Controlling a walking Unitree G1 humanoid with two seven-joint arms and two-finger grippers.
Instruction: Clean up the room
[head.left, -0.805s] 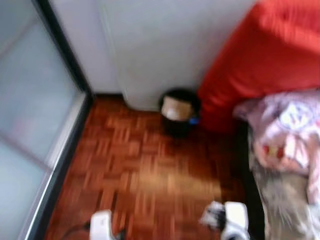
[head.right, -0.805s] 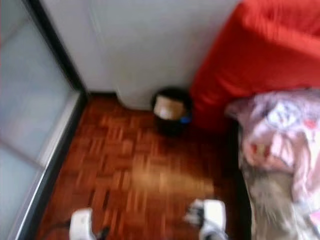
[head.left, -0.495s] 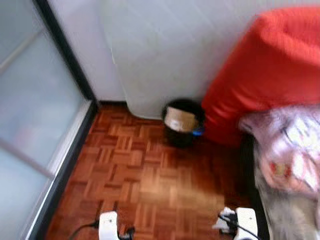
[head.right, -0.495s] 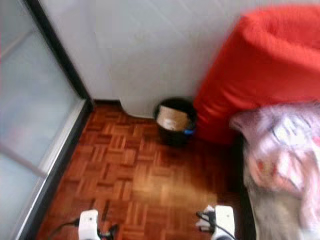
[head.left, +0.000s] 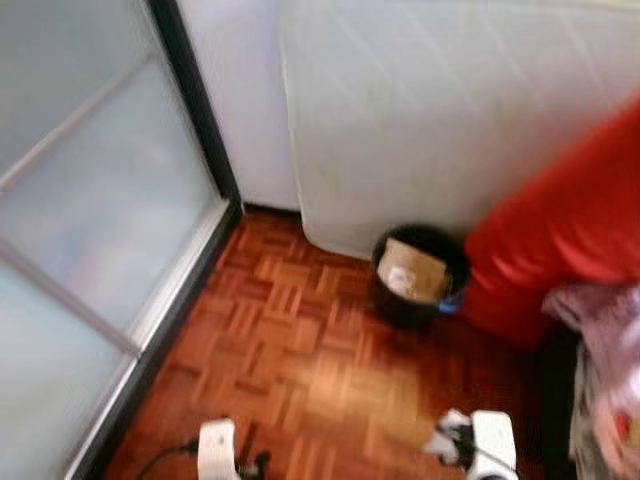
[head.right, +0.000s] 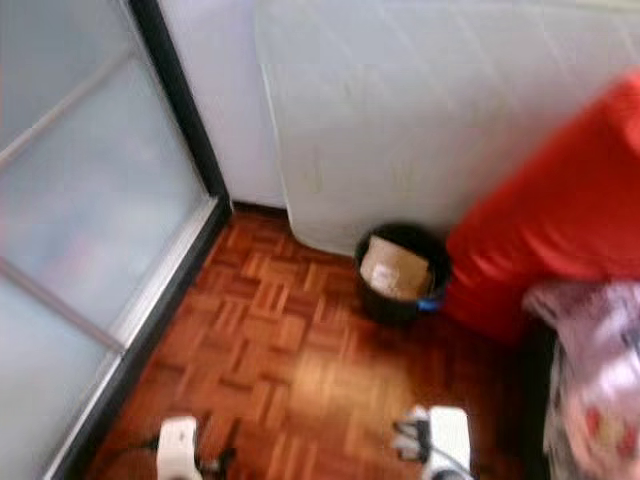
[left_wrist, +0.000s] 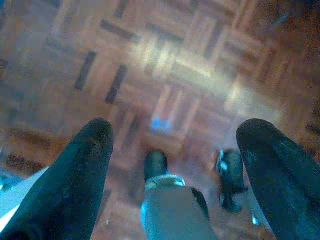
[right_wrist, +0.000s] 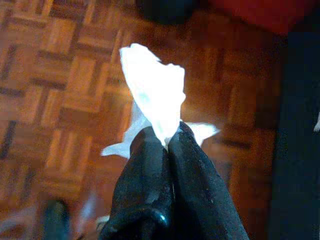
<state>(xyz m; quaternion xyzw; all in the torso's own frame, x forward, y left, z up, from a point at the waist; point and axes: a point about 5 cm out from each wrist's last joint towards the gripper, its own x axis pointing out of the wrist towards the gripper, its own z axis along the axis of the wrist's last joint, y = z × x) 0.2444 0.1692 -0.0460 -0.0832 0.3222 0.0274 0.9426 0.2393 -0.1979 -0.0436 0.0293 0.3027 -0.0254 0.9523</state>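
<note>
Closest in, the right gripper (right_wrist: 167, 137) is clenched tight on a crumpled white tissue (right_wrist: 152, 95), which sticks out past the fingertips over the wood parquet floor (head.left: 300, 370). From the head cameras you just get the white wrist of that arm low on the right with a bit of the tissue (head.left: 447, 440) bunched next to it, so the wrist camera is what actually tells you the pinch is solid. The left gripper (left_wrist: 175, 145) is spread wide with nothing between its fingers, hanging over bare floor; its camera also catches the robot's own foot (left_wrist: 156, 165) down below, pretty blurry. Further out, a small black bin (head.left: 420, 275) sits on the floor right against the bottom of a white panel (head.left: 430, 120) leaning on the wall, and just beside a big red cushion (head.left: 560, 240) on the right. Inside the bin there's a flattened piece of brown cardboard (head.left: 412, 272) standing up at a tilt, plus something small and blue at the rim that I can't make out. The tissue is well short of the bin. Patterned bedding (head.left: 610, 350) pokes in at the right edge, and a frosted glass sliding door (head.left: 90, 220) runs along the left.
</note>
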